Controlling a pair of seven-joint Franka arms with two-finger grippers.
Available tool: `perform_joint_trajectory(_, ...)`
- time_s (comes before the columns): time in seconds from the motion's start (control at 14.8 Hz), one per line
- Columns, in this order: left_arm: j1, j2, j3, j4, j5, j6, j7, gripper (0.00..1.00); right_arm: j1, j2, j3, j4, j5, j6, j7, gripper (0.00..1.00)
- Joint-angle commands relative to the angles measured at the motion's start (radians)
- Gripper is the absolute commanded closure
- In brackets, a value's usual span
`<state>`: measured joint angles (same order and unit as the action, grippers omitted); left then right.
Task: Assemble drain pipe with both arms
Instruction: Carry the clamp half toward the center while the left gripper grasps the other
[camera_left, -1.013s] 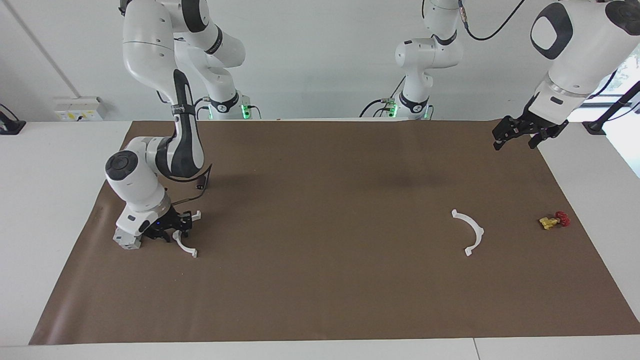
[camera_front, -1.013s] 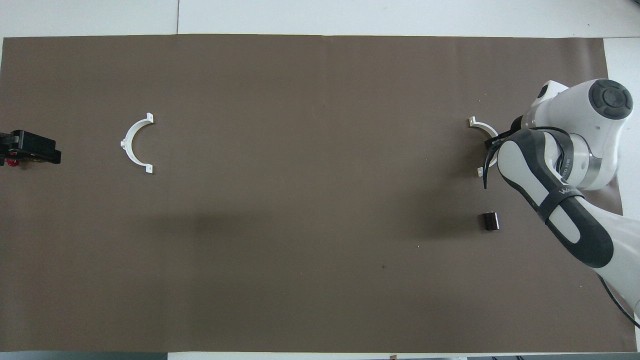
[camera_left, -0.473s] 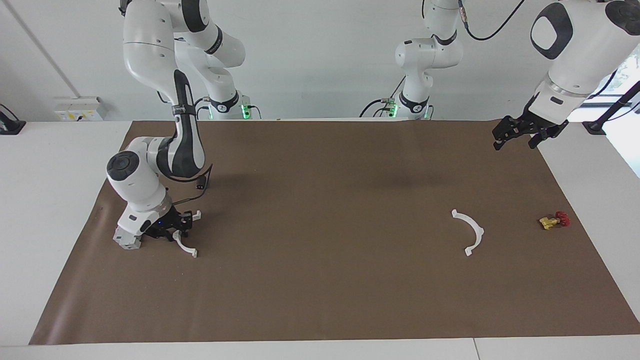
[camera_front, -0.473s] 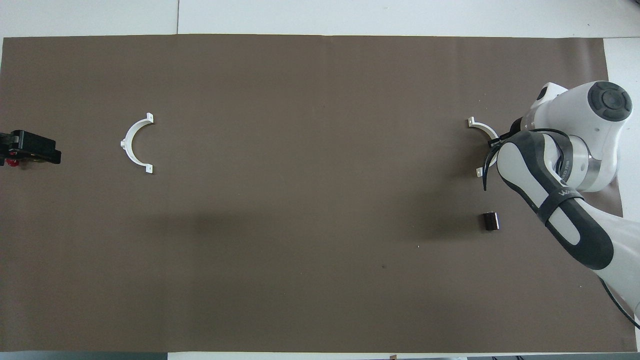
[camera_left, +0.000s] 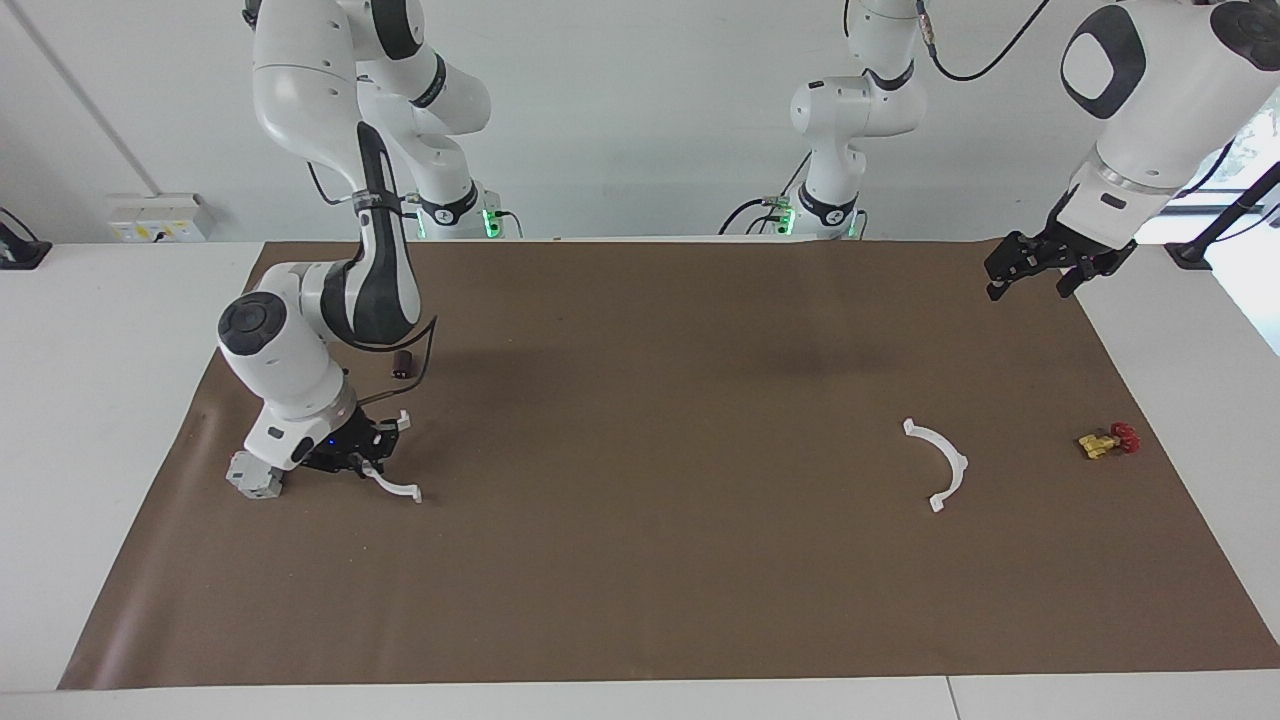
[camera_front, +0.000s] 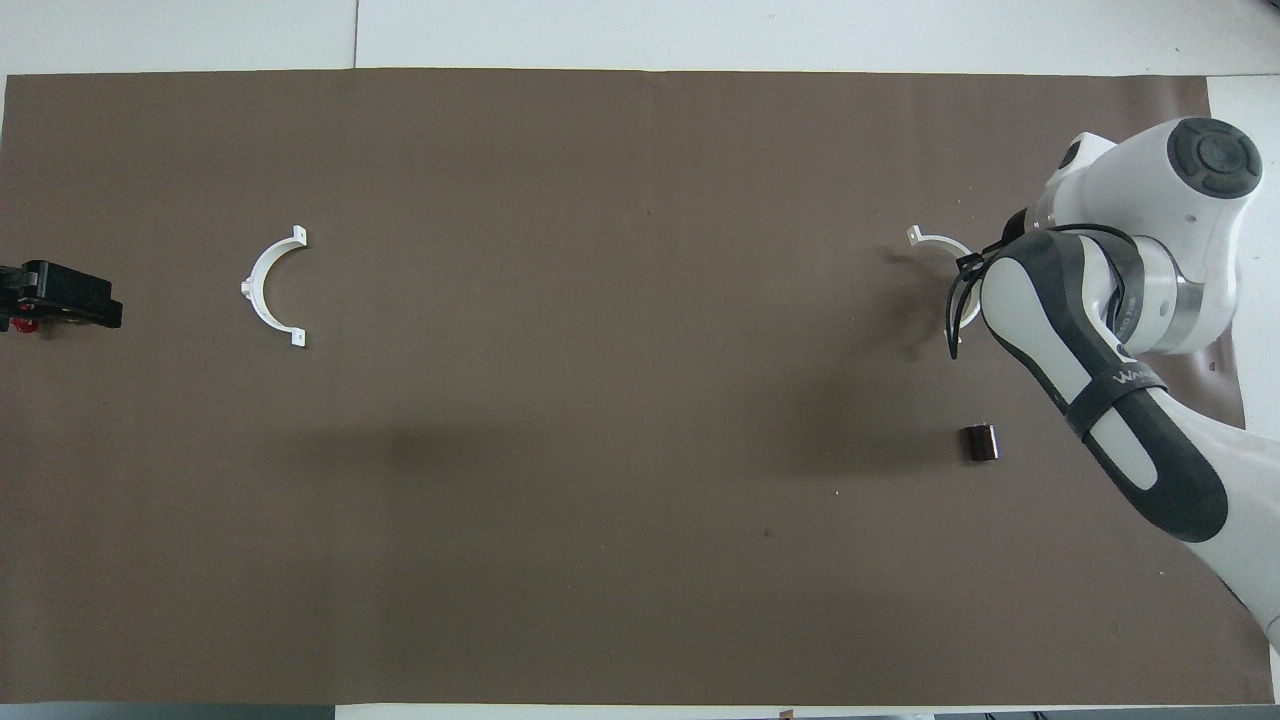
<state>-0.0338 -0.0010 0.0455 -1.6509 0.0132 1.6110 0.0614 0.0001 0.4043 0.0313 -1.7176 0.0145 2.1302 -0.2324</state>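
One half-ring lies beside the valve, another well apart

Both arms are glossy white, built of rounded, bulbous segments joined by dark bands. Above the black two-finger right pincer sits a round dark-grey cap on the wrist housing, and farther up a long black inlay runs along the forearm, crossed by a thin strap. A black cable loops beside it. A small grey boxy unit sticks out next to that pincer. Above the black left pincer a silver ring circles the wrist, and a rounded black panel marks the segment higher up.
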Motion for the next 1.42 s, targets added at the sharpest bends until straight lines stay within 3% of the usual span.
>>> perform_joint_trajectory(0.0,-0.009,-0.025,-0.001,-0.020,0.018,-0.014,-0.003,0.00,0.139,0.070,0.022,0.191,0.007,-0.093,0.286,0.82)
perform_joint_trajectory(0.14,-0.008,-0.025,-0.001,-0.039,0.018,0.024,-0.002,0.00,0.259,0.096,0.022,0.216,-0.001,-0.090,0.485,0.82)
perform_joint_trajectory(0.34,-0.008,-0.013,-0.003,-0.090,0.016,0.151,-0.002,0.00,0.395,0.203,0.022,0.349,-0.008,-0.072,0.732,0.82)
perform_joint_trajectory(0.68,-0.008,0.096,-0.003,-0.138,0.016,0.349,-0.002,0.00,0.468,0.321,0.021,0.434,-0.071,-0.067,0.754,0.82)
perform_joint_trajectory(1.08,0.018,0.245,0.000,-0.248,0.017,0.685,0.006,0.01,0.466,0.349,0.025,0.432,-0.105,-0.070,0.746,0.82)
perform_joint_trajectory(1.35,0.034,0.312,-0.001,-0.285,0.018,0.785,0.008,0.08,0.465,0.349,0.026,0.432,-0.097,-0.067,0.739,0.81)
